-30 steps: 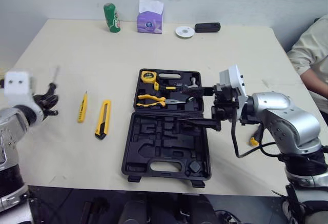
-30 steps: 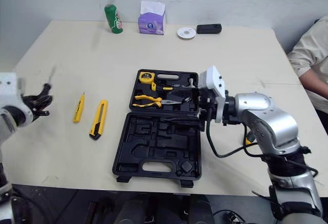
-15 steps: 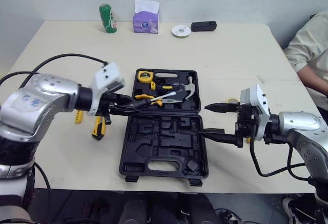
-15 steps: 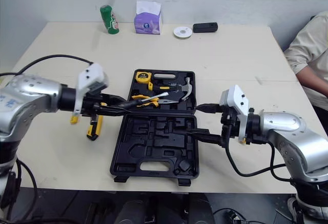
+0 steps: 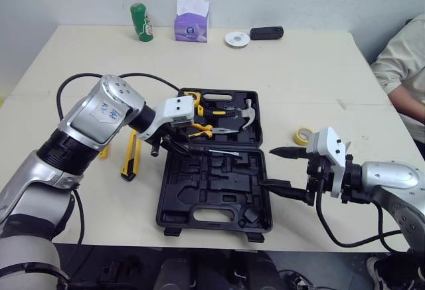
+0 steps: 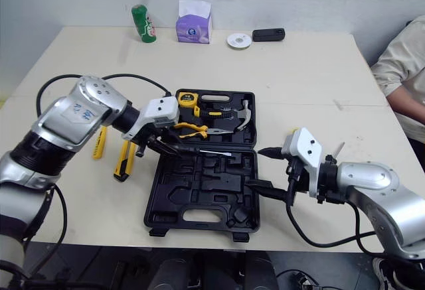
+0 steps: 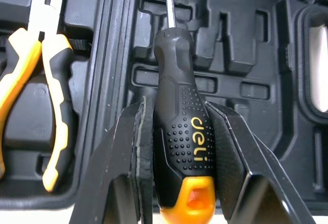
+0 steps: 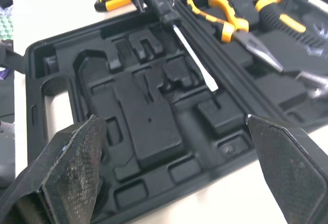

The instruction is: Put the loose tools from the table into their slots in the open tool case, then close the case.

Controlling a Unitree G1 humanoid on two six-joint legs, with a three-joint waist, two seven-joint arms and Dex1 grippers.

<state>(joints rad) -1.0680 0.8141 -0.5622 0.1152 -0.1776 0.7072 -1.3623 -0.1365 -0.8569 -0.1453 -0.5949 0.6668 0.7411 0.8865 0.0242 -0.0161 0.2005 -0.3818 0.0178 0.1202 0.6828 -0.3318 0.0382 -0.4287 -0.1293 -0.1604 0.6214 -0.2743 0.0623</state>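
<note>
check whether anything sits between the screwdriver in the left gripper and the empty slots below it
Nothing visible does. The left gripper holds the screwdriver by its handle, shaft over bare moulded slots in the tool case. The pliers lie in the far half, and the open right gripper is off to the case's right.

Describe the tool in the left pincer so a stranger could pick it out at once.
Find the open black tool case mid-table; above its near half, the left pincer grips a screwdriver. Unlike the yellow-handled pliers in the far half, it has a black dimpled handle, orange butt and one straight flat-tipped shaft.
</note>
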